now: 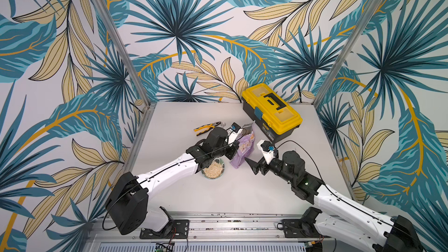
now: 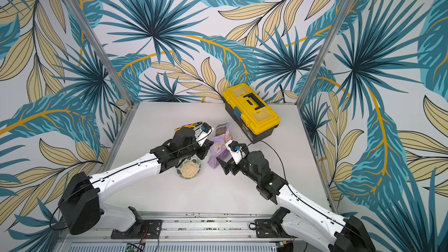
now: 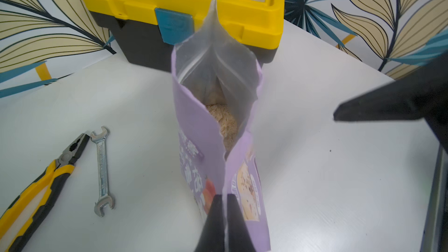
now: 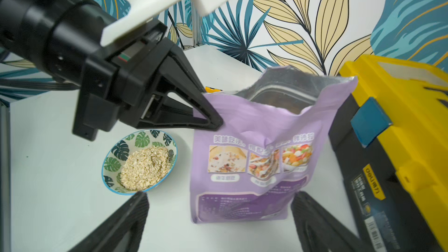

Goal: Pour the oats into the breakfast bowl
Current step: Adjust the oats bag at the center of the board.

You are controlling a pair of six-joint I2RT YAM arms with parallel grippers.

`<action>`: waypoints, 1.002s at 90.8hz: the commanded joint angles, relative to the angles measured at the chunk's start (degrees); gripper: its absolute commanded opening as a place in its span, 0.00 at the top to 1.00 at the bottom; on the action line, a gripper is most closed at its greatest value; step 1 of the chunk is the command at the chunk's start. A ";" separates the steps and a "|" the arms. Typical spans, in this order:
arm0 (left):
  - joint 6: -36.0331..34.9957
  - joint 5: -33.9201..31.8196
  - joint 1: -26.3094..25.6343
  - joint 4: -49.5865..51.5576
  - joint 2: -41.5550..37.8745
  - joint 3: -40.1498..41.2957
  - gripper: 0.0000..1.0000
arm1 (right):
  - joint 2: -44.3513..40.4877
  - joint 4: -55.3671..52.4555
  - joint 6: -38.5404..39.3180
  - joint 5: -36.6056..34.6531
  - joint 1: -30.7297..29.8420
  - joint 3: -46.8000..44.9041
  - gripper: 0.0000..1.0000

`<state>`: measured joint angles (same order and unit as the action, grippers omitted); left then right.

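Note:
The lilac pouch (image 1: 243,151) (image 4: 254,141) stands upright mid-table with its top torn open, and oats (image 3: 225,124) show inside it. My left gripper (image 3: 224,196) is shut on the pouch's side edge near the top, its fingertip (image 4: 215,124) pressed against the purple film. The breakfast bowl (image 1: 213,178) (image 4: 106,163) sits just left of the pouch, partly under my left wrist, and holds a heap of oats (image 4: 145,168). My right gripper (image 1: 252,166) (image 4: 220,196) is open to the right of the pouch's upper part, with its fingers clear of the pouch on either side.
A yellow and black toolbox (image 1: 271,108) stands close behind and to the right of the pouch. Yellow-handled pliers (image 1: 206,128) and a steel wrench (image 3: 103,170) lie behind my left wrist. Patterned walls close off the back and both sides.

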<state>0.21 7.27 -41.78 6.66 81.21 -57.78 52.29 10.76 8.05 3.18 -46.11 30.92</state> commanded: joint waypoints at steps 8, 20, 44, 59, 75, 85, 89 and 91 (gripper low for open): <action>-13.54 13.95 2.79 3.35 -4.39 -1.06 1.00 | -1.23 -13.20 19.18 10.29 9.81 6.47 0.01; -17.76 22.59 5.45 5.20 -4.58 -1.50 1.00 | -0.09 -17.97 28.36 24.88 21.31 12.40 0.01; -24.18 34.68 8.05 10.76 -1.14 -4.94 1.00 | 13.73 -33.40 48.64 39.46 27.69 26.65 0.02; -24.93 35.43 8.23 11.06 1.10 -5.91 1.00 | 20.80 -37.52 55.45 41.48 27.73 29.55 0.10; -25.96 36.43 8.30 11.23 2.41 -6.62 1.00 | 24.40 -38.47 59.49 47.57 27.38 31.14 0.24; -25.96 34.74 8.50 10.95 2.21 -6.54 1.00 | 25.66 -41.84 60.42 47.11 27.38 32.86 0.52; -25.81 33.89 8.72 10.57 2.07 -6.28 1.00 | 25.61 -41.52 59.29 45.53 27.37 32.73 0.66; -25.83 33.45 8.84 10.53 1.93 -6.07 1.00 | 25.45 -41.06 58.66 44.53 27.38 32.52 0.74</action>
<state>-24.62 39.88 -33.45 19.14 83.64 -62.08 77.82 -27.00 65.78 47.27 -18.65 62.61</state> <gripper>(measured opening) 0.052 0.429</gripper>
